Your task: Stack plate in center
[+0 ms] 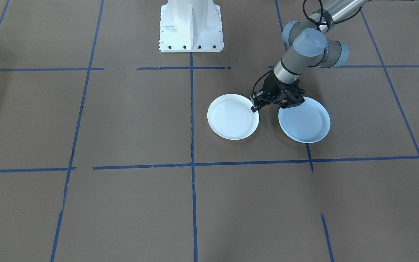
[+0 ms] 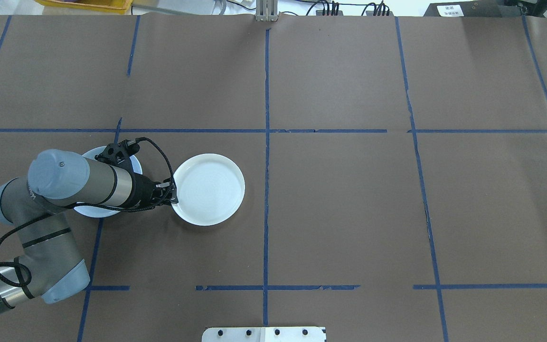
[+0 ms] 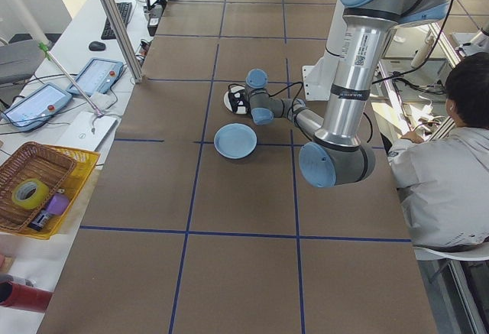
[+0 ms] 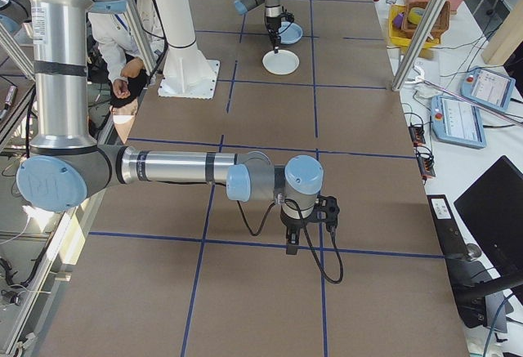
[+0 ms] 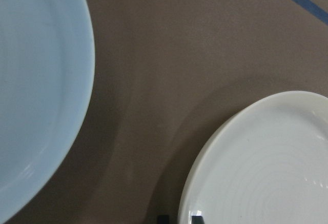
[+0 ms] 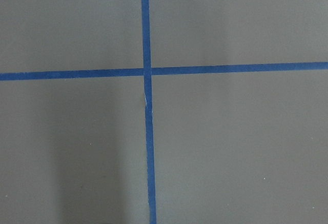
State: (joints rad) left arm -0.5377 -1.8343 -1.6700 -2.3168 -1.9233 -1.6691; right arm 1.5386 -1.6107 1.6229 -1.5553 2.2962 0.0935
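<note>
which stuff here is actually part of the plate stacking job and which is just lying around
Part of the job:
white plate
pale blue plate
left gripper, at the white plate's rim

Just lying about:
wicker basket
tape roll
tablets

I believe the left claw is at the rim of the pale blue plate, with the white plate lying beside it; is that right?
Not quite: the left claw is at the rim of the white plate, and the pale blue plate lies beside it, as the front-facing view shows.
</note>
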